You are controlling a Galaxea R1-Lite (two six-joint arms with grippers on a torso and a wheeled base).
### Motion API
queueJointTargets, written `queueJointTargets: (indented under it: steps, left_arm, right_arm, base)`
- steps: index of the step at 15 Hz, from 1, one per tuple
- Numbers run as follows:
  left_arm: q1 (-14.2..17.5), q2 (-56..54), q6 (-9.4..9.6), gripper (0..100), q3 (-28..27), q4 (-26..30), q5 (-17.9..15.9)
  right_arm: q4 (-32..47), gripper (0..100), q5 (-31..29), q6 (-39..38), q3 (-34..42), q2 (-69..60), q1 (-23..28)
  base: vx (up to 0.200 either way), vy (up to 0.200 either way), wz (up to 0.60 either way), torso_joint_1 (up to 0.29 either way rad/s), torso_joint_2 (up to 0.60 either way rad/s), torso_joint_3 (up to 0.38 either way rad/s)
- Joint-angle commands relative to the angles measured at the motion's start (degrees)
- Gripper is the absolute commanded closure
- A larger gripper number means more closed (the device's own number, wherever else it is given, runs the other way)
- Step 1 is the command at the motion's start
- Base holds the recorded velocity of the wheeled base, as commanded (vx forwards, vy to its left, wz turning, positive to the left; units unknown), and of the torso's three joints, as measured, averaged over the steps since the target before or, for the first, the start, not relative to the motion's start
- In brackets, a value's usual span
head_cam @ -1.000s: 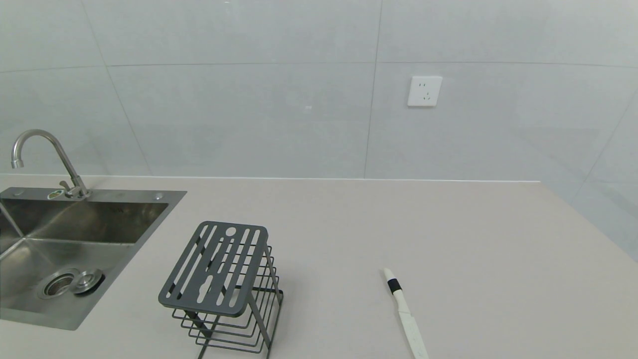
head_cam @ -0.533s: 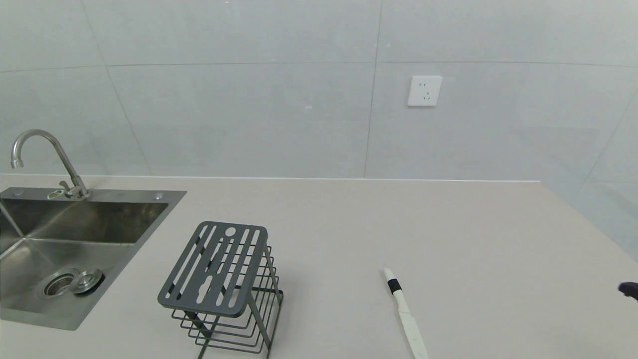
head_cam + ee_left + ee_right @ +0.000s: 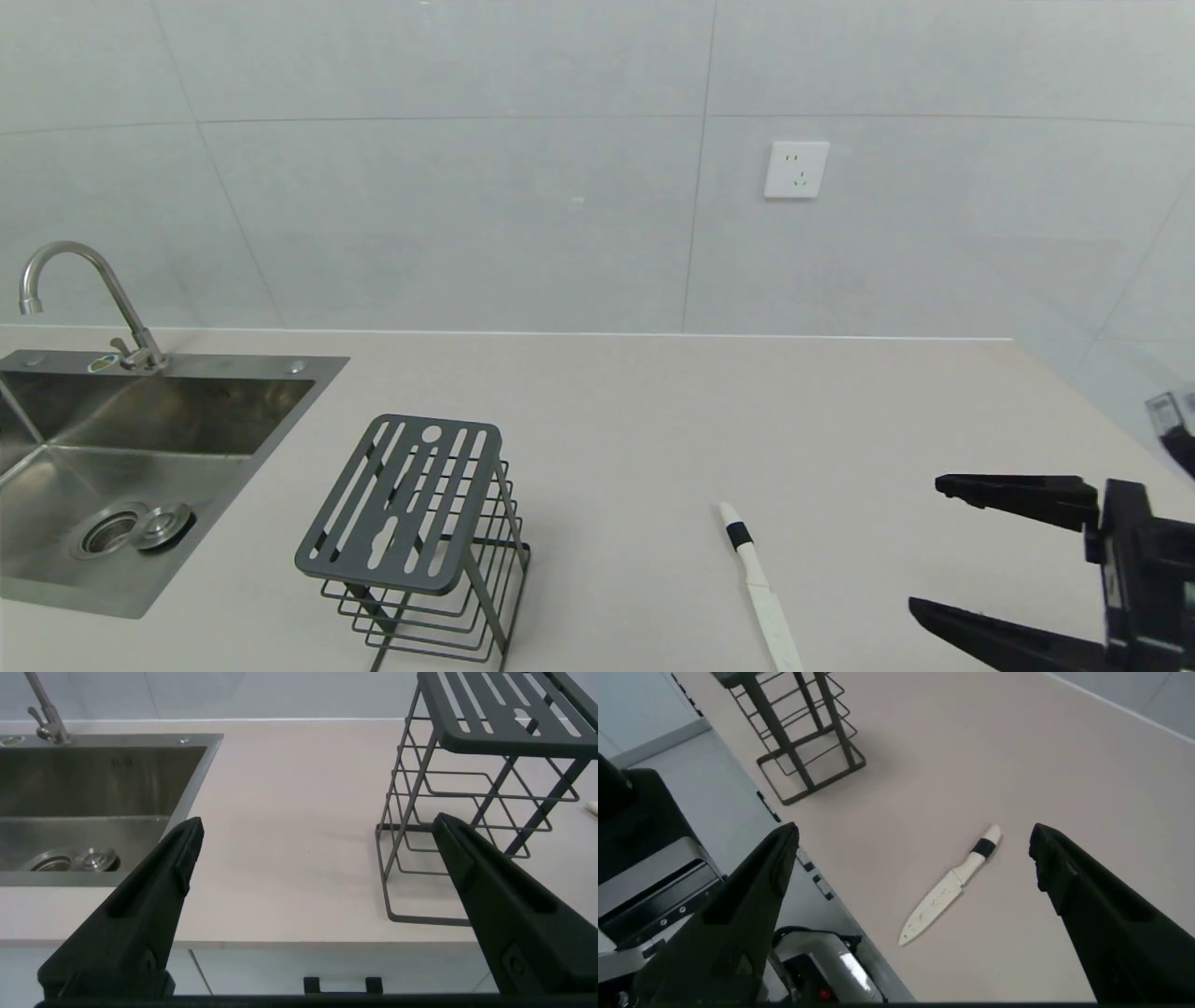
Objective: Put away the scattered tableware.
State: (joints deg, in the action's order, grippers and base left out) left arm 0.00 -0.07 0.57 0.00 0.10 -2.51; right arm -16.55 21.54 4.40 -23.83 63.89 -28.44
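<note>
A white knife with a black band on its handle lies flat on the beige counter, right of the dark wire rack with a slotted top. The knife also lies between the fingers' lines of sight in the right wrist view, well below them. My right gripper hovers open at the counter's front right, to the right of the knife and apart from it. My left gripper is open off the counter's front edge, facing the rack and the sink, holding nothing.
A steel sink with a curved tap is set into the counter at the left. A tiled wall with a socket stands behind. The counter's right edge runs close to my right gripper.
My right gripper has come into the head view from the right edge and now reaches over the counter's front right. The knife and rack have not moved.
</note>
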Motion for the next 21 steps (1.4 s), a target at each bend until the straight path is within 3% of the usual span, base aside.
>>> queueJointTargets:
  steps: [1, 13, 16, 18, 21]
  left_arm:
    - [0.0, 0.1, -0.13, 0, 0.0, 0.0, 0.1]
    - [0.0, 0.1, -0.22, 0, 0.0, 0.0, 0.1]
    - [0.0, 0.1, -0.22, 0, 0.0, -0.1, 0.1]
    - [0.0, 0.1, -0.22, 0, 0.0, -0.1, 0.0]
    - [0.0, 0.1, -0.22, 0, 0.0, 0.0, 0.0]
  right_arm:
    - [-0.1, 0, -3.2, -2.2, -1.9, 8.1, -3.6]
    - [-0.4, 0, -20.0, -20.7, -3.1, 24.3, -12.9]
    - [-0.4, 0, -23.9, -21.3, -3.2, 27.9, -17.6]
    - [-0.4, 0, -28.0, -21.3, -3.7, 32.1, -18.1]
    - [-0.8, 0, -28.4, -21.5, -4.1, 35.1, -20.3]
  base:
    - [0.000, 0.000, 0.00, 0.000, 0.00, 0.000]
    - [0.000, 0.000, 0.00, 0.000, 0.00, 0.000]
    - [0.000, 0.000, 0.00, 0.000, 0.00, 0.000]
    - [0.000, 0.000, 0.00, 0.000, 0.00, 0.000]
    - [0.000, 0.000, 0.00, 0.000, 0.00, 0.000]
